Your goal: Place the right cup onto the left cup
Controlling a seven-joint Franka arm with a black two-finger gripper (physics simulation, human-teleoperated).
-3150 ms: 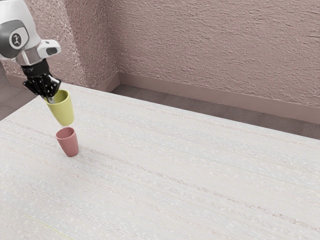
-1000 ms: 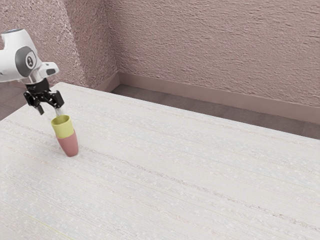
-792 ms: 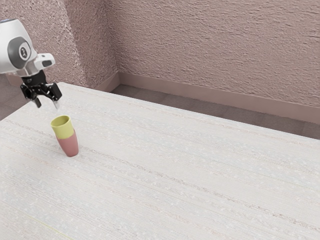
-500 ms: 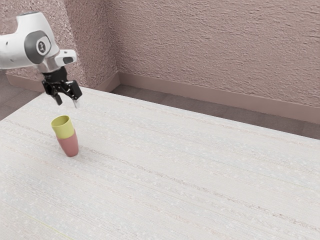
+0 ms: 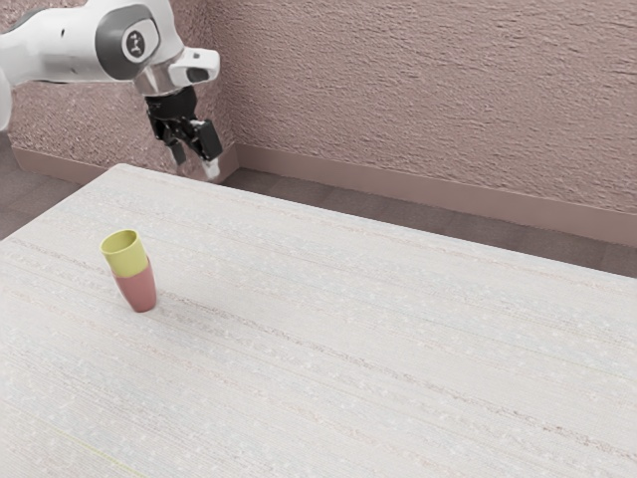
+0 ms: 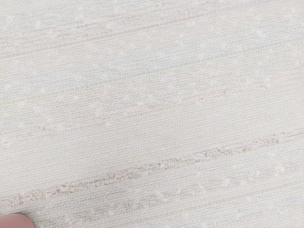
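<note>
We see the yellow cup (image 5: 127,256) set down into the pink cup (image 5: 139,292), mouth upward, its upper part standing out above the pink one. The pair stands on the table (image 5: 378,349), close to nine o'clock from the middle of the exterior view. The pink cup is underneath, resting on the pale, streaked top (its stripes run mostly from ten toward four o'clock in the exterior view).

Our gripper (image 5: 195,161) hangs in the air at about one o'clock from the cups in that view, well apart from both. Its two fingers stand apart with a gap between them, and we have nothing clamped there. Our arm (image 5: 70,45) comes in from around ten o'clock, with the fingers pointing downward, toward five o'clock.

In the wrist view we look onto the table's streaky surface, with a small rounded bit of pink beside it; too little of that shows for us to name it surely. Beyond the table in the exterior view, a strip of dark floor (image 5: 378,206) runs along the baseboard (image 5: 428,189), and the rough, brownish-pink wall (image 5: 428,90) rises toward twelve o'clock.
</note>
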